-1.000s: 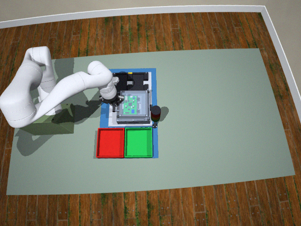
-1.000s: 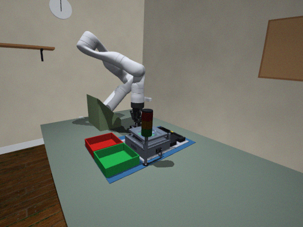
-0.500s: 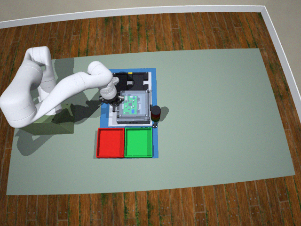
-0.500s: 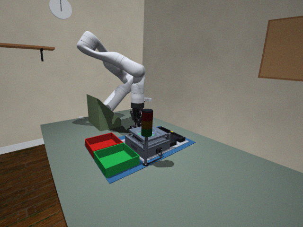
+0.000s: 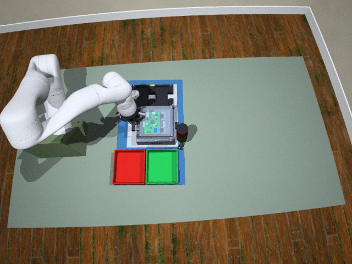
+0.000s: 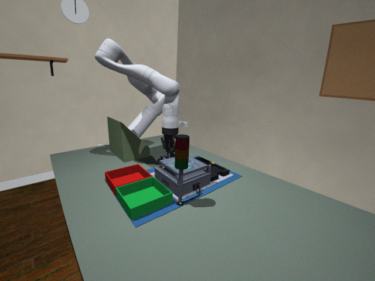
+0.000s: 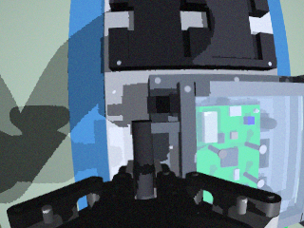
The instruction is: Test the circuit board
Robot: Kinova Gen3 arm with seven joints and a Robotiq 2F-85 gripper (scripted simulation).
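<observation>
As seen, board point(image 5: 152, 122) beside tool point(image 5: 133, 122)

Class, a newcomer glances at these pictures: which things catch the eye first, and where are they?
The red bin and green bin sit side by side at the blue mat's near end. Behind them the green circuit board shows under the tester's lid, with the white arm's pincer at the tester's left edge.

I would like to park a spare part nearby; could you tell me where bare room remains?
Free patches: the mat beyond the signal light, and the strip in front of the red bin and green bin. Crowded: the tester, where the gripper works.
</observation>
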